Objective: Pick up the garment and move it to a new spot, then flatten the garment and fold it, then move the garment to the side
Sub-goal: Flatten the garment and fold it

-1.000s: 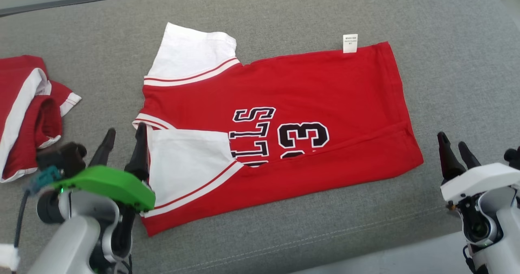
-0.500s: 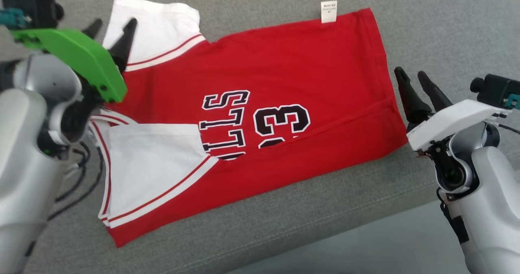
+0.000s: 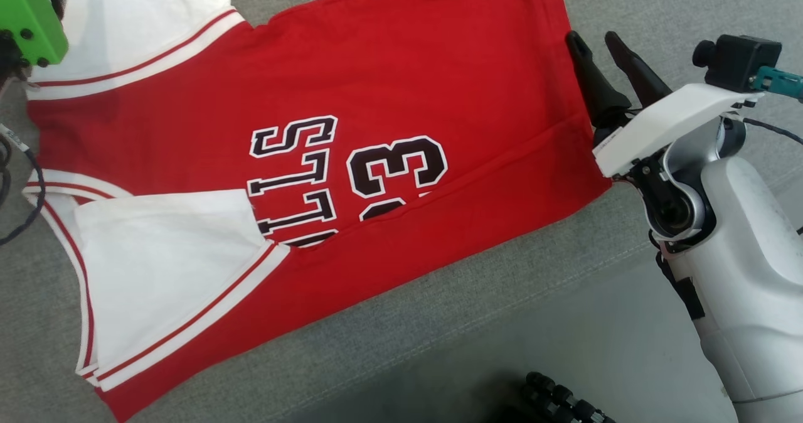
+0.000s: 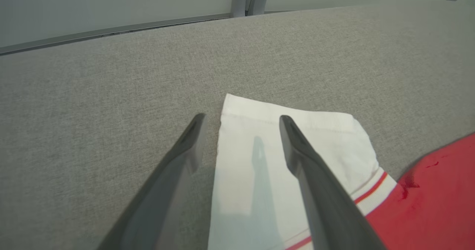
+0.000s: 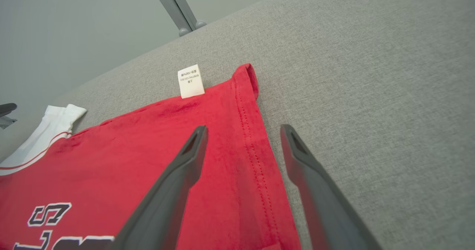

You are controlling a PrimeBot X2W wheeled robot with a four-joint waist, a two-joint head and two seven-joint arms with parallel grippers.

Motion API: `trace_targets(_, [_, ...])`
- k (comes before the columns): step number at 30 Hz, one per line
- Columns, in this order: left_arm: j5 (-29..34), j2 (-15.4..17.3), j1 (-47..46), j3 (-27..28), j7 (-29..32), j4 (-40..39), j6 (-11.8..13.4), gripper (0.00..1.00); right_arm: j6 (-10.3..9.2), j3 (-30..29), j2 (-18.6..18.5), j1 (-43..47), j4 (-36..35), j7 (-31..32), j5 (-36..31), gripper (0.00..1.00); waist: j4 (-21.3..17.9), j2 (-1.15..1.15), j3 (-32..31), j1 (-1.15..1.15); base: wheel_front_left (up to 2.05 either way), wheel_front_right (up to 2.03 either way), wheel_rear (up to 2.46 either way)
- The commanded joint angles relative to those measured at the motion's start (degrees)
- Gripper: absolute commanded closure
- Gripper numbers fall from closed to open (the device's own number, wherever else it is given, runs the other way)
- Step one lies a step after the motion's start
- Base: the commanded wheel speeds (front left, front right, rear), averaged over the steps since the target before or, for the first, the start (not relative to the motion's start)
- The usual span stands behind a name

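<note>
Right wrist view: spread right hand [image 5: 243,131] straddles the hem of the garment [image 5: 111,157].

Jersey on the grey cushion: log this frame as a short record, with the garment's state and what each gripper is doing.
garment: red jersey lying flat on the grey cushion, near long edge folded over part of the print
left gripper: open, straddling the side edge of the far white sleeve; one finger over cushion, one over sleeve
right gripper: open, straddling the hem, towards the corner with the care label
held: nothing
contact: cannot tell whether fingers touch fabric
</note>
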Motion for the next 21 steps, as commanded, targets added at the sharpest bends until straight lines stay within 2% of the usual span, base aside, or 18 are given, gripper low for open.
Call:
trace_targets(1, [0.30,0.58,-1.20,-0.03,0.07,0.43,0.23,0.00,0.00,0.47,0.33,-0.86,0.20,-0.40,0.32,0.00,-2.52,0.00,2.80,-0.01,0.00,0.00,0.00])
trace_targets(12, [3.09,2.72,-4.06,-0.27,-1.41,5.42,0.88,0.00,0.00,5.29,-0.28,-3.30,1.91,-3.24,3.23,0.00,-5.01,0.00,4.95,-0.01,0.00,0.00,0.00])
trace_targets(15, [2.61,3.12,-4.03,-0.83,0.24,5.90,0.02,0.00,0.00,5.90,-0.73,-3.36,2.21,-3.85,3.84,0.00,-5.12,0.00,4.93,-0.01,0.00,0.00,0.00])
trace_targets(16, [2.27,3.00,-3.87,-0.97,0.52,5.80,-0.20,0.15,0.00,6.05,-0.89,-3.43,2.30,-3.98,4.10,0.00,-5.06,0.00,4.86,-0.01,0.00,0.00,0.00])
trace_targets(17, [2.09,2.90,-3.74,-1.05,0.88,5.62,-0.21,0.50,0.00,6.15,-1.06,-3.59,2.42,-4.18,4.29,0.00,-4.96,0.00,4.78,-0.01,0.00,0.00,0.00])
trace_targets(21, [2.73,3.15,-3.72,-1.25,0.13,5.25,-0.64,1.00,0.00,6.57,-1.26,-4.87,3.00,-4.36,4.61,0.00,-4.59,0.00,4.54,-0.01,0.00,0.00,0.00])
